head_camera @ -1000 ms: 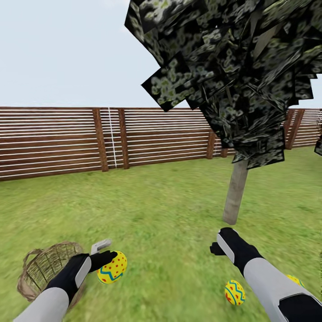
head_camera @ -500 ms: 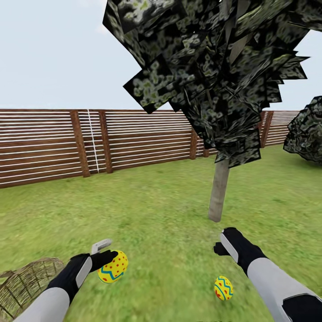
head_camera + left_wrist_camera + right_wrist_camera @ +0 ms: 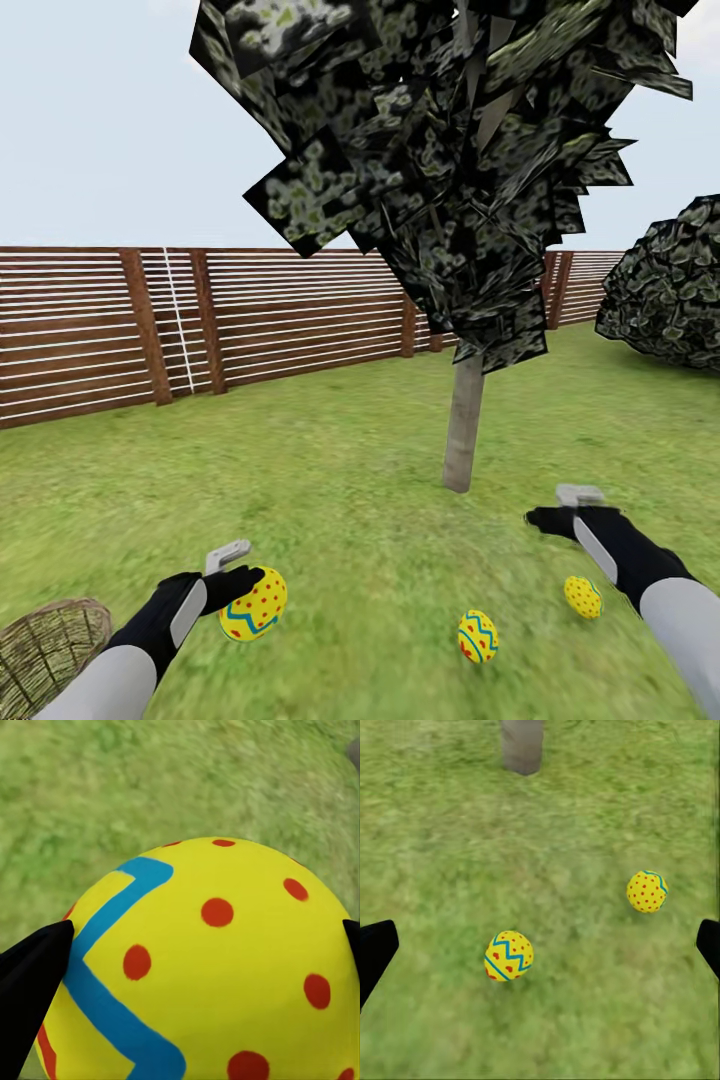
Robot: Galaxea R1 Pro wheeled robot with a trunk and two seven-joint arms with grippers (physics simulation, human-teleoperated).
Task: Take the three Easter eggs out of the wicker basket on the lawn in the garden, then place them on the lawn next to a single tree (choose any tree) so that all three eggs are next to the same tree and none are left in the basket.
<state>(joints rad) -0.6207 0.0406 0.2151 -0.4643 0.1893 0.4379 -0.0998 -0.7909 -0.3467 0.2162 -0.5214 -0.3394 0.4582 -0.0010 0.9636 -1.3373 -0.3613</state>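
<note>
Eggs: the dotted egg sits clamped in my left gripper, held above the lawn; in the left wrist view it bulges between the two black fingertips, yellow with red dots and a blue zigzag band. The other two lie on the grass. The striped egg rests in front of the tree, and the third egg lies near it, just beside my right arm. In the right wrist view both of them, the striped egg and the third one, lie well apart on the grass, with the trunk beyond them. My right gripper hangs spread wide and holds nothing. The basket stands on the grass by my left arm; I cannot see inside it. A slatted fence runs behind, and a bush stands off to the right.
</note>
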